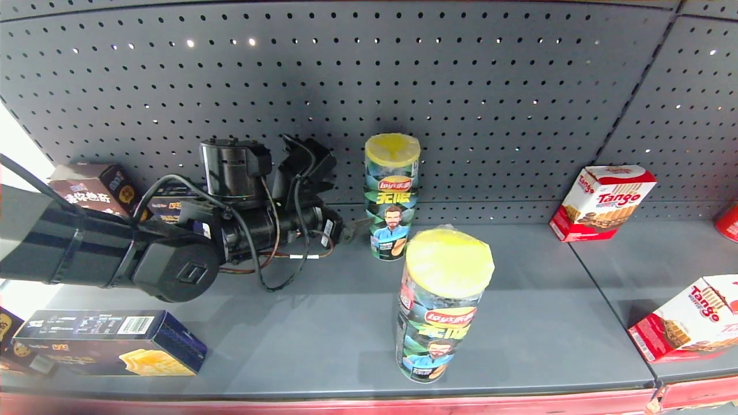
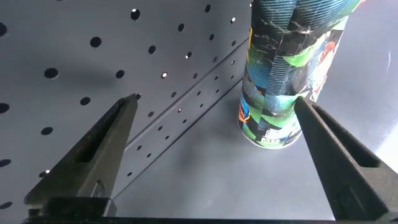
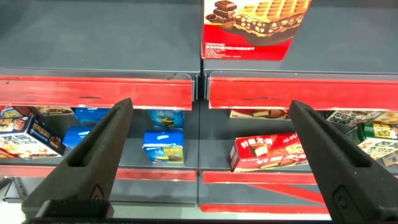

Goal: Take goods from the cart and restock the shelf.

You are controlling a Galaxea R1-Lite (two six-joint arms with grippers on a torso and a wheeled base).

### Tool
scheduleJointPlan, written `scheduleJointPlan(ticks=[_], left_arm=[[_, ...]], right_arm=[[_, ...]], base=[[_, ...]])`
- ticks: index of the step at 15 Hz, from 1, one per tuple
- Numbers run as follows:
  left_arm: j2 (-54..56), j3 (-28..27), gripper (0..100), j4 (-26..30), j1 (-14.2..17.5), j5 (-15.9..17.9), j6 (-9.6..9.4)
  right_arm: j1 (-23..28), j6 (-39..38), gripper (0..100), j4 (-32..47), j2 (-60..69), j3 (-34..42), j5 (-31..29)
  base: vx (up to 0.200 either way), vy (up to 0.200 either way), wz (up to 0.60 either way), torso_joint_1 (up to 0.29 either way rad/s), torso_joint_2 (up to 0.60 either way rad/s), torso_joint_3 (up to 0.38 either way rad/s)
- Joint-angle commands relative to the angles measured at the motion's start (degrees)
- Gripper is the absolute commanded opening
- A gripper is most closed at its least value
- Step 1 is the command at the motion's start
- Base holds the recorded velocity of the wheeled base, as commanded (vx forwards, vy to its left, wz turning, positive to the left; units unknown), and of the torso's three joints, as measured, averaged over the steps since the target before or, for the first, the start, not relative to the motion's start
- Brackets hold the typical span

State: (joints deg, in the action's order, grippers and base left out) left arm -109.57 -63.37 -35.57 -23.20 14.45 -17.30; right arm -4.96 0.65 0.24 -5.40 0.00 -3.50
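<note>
The left gripper (image 2: 216,102), jaws wide, is beside the rear can (image 1: 392,196), set deep probably to leave front room; the right gripper (image 3: 209,104) has its jaws wide, empty.

On the shelf (image 1: 530,311), a second can (image 1: 441,305) stands before the rear can (image 1: 392,196); the left end effector (image 2: 216,103) sits just left.

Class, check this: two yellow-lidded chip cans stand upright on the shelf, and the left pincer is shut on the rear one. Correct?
Not quite. The left pincer is open, not shut on the rear can; the left wrist view shows its jaws spread wide. The rest holds.
</note>
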Motion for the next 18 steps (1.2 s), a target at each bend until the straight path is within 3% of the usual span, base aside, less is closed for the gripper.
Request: scheduleJointPlan(ticks=[1,6,7,9,13,15,18], left_arm=[[0.15,0.35,100,-0.11,0.0,-0.91,0.07],[4.72,3.25,100,-0.55,-0.62,-8.91,-0.98],[5.51,4.39,100,-0.81,-0.27,-11.81,-3.18],[5.33,5.45,100,-0.99,-0.27,-17.79,-3.97],[1.55,4.13,100,-1.69,-1.06,-19.1,-3.53],[-1.52,2.28,100,-3.19,-2.55,-19.1,-1.95],[-3.72,-0.09,100,-3.1,-3.34,-19.1,-1.51]], right_arm=[[-0.05,-0.03,100,0.02,-0.14,0.0,-0.02],[-0.05,0.06,100,0.02,-0.14,0.0,-0.02],[-0.05,-0.03,100,0.02,-0.14,0.0,-0.02],[-0.05,-0.03,100,0.02,-0.14,0.0,-0.02],[-0.05,0.06,100,0.02,-0.14,0.0,-0.02],[-0.05,-0.03,100,0.02,-0.14,0.0,-0.02],[-0.05,0.06,100,0.02,-0.05,0.0,-0.02]], base=[[0.0,0.0,0.0,0.0,0.0,0.0],[0.0,0.0,0.0,0.0,0.0,0.0],[0.0,0.0,0.0,0.0,0.0,0.0],[0.0,0.0,0.0,0.0,0.0,0.0],[0.0,0.0,0.0,0.0,0.0,0.0],[0.0,0.0,0.0,0.0,0.0,0.0],[0.0,0.0,0.0,0.0,0.0,0.0]])
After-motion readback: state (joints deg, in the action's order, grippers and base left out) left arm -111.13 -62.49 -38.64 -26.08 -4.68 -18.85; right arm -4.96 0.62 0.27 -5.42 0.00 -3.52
